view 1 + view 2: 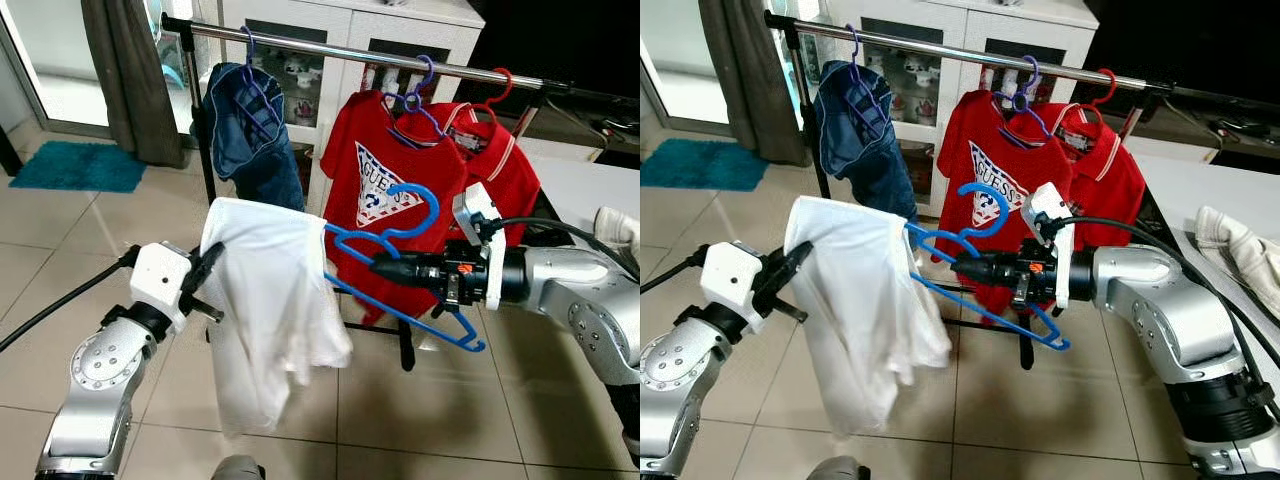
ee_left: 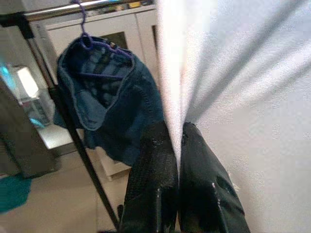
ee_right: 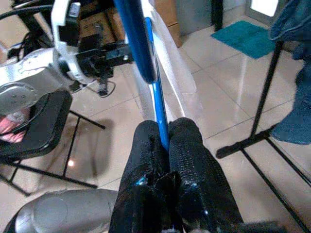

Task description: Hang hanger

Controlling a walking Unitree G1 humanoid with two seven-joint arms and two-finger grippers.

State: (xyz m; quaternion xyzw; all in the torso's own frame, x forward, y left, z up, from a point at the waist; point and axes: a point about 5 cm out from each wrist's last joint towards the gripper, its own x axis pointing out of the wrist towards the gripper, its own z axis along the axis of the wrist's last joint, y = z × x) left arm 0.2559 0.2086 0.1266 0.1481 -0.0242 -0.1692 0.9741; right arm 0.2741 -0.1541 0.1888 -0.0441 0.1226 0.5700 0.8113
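Note:
A blue plastic hanger (image 1: 405, 262) is held in front of the rack, its hook up, with my right gripper (image 1: 378, 266) shut on its neck just below the hook. One end of the hanger goes into a white shirt (image 1: 270, 310) that hangs down in folds. My left gripper (image 1: 208, 262) is shut on the shirt's cloth (image 2: 233, 97) at its left edge. Behind them runs the chrome rail (image 1: 330, 50) of the clothes rack.
On the rail hang a blue denim garment (image 1: 248, 135) on a purple hanger, a red printed T-shirt (image 1: 385, 185) and a red polo (image 1: 495, 165). The rack's black foot (image 1: 405, 350) stands on the tiled floor. A white cabinet (image 1: 345, 40) is behind; a white table (image 1: 1200, 200) with cloth is at right.

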